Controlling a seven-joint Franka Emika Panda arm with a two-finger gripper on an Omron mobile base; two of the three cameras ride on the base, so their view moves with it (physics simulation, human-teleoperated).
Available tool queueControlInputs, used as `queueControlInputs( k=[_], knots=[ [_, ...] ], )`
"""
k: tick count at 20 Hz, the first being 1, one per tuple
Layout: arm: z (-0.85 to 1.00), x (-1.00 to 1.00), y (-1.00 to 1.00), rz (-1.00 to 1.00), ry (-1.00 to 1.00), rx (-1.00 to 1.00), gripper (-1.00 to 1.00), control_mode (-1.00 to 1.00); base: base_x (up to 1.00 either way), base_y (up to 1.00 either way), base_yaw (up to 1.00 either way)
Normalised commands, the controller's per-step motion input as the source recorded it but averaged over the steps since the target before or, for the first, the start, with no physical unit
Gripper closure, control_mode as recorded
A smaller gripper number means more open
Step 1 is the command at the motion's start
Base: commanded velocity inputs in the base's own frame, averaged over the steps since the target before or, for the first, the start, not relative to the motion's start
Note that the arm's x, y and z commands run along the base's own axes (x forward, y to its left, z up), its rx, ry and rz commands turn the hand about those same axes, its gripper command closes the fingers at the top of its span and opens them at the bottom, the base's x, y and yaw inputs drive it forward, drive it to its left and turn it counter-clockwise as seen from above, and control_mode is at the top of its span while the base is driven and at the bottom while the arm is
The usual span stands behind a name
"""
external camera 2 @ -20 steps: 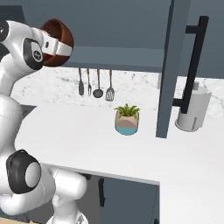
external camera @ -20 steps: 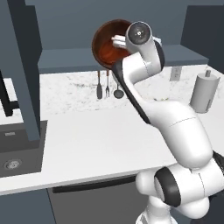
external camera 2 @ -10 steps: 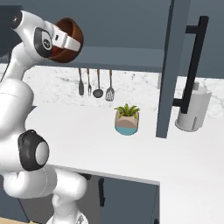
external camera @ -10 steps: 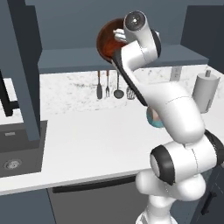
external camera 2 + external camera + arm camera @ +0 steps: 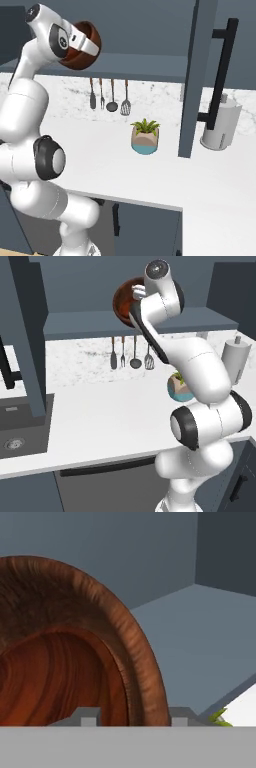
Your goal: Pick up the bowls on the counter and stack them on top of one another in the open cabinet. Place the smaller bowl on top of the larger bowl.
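Above the worktop (image 5: 150,165), at the cabinet (image 5: 135,323) shelf, the claw (image 5: 131,719) apparently pinches the tilted bowl's (image 5: 75,657) rim and should level it before lowering it flat.

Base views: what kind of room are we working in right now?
A rendered kitchen, by the look of it: a white marbled counter with a dark sink set into it, utensils hanging on the backsplash, a paper towel roll, and a blue-grey wall cabinet above.
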Motion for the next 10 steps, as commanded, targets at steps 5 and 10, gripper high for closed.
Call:
queueControlInputs(
  k=[5,10],
  knots=[
    [-0.29,0.46,-0.01,0.0,-0.09,0.0,1.0,-1.0,0.0,0.0,0.0],
    [0.0,0.73,0.0,-0.02,-0.02,0.0,1.0,-1.0,0.0,0.0,0.0]
  ],
)
